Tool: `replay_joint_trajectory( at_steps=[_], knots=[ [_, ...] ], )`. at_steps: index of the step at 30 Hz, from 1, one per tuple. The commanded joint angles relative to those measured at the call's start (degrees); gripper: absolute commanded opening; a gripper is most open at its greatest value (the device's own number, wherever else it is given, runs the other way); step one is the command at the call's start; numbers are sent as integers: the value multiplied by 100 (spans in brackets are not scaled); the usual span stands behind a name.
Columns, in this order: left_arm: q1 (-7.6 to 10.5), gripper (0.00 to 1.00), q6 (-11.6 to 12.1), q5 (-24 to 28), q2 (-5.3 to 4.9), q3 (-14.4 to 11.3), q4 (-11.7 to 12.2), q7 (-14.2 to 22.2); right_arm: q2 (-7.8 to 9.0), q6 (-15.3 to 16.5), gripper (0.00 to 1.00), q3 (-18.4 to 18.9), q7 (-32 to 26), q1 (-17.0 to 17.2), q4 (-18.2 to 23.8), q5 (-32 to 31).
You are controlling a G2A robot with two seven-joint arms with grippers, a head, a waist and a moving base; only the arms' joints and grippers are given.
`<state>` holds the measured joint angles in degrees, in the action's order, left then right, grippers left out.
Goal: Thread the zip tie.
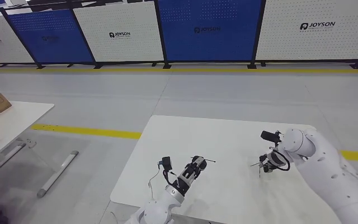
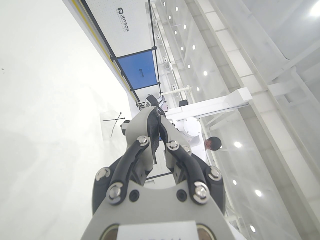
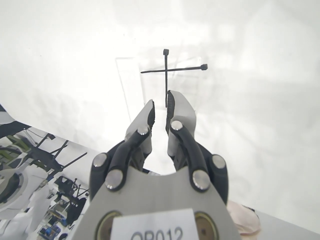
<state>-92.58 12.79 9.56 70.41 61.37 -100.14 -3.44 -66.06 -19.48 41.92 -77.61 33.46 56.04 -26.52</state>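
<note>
Right gripper [image 3: 161, 98] jaws are spread above the tail of a zip tie [image 3: 166, 76] crossed with a second tie [image 3: 180, 69] on the surface [image 3: 75, 38], left gripper [image 2: 156, 112] jaws pressed together; the tail is best pinched squarely near its tip, the second tie left undisturbed.

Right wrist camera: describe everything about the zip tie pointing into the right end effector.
The zip tie is thin, black, plastic-looking and straight, not looped, with its square head at the far end. Its tail tip sits between the fingers of the open right end effector, beside one pad; contact is unclear. A second zip tie crosses it at right angles. Both lie over the white table.
</note>
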Motion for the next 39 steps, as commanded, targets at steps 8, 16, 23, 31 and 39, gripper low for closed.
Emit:
replay_joint_trajectory(
  at_steps=[8, 16, 23, 31, 39],
  knots=[
    [0, 0, 0, 0, 0, 0, 0, 0, -318, 0, 22, -120, 39, -202, -529, -288],
    [0, 0, 0, 0, 0, 0, 0, 0, -521, 0, 23, -166, 32, -269, -755, -444],
    [0, 0, 0, 0, 0, 0, 0, 0, -675, 0, 24, -233, -38, -333, -978, -617],
    [0, 0, 0, 0, 0, 0, 0, 0, -846, 0, 25, -273, -52, -423, -1297, -741],
    [0, 0, 0, 0, 0, 0, 0, 0, -1028, 0, 21, -344, -51, -541, -1649, -780]
  ],
)
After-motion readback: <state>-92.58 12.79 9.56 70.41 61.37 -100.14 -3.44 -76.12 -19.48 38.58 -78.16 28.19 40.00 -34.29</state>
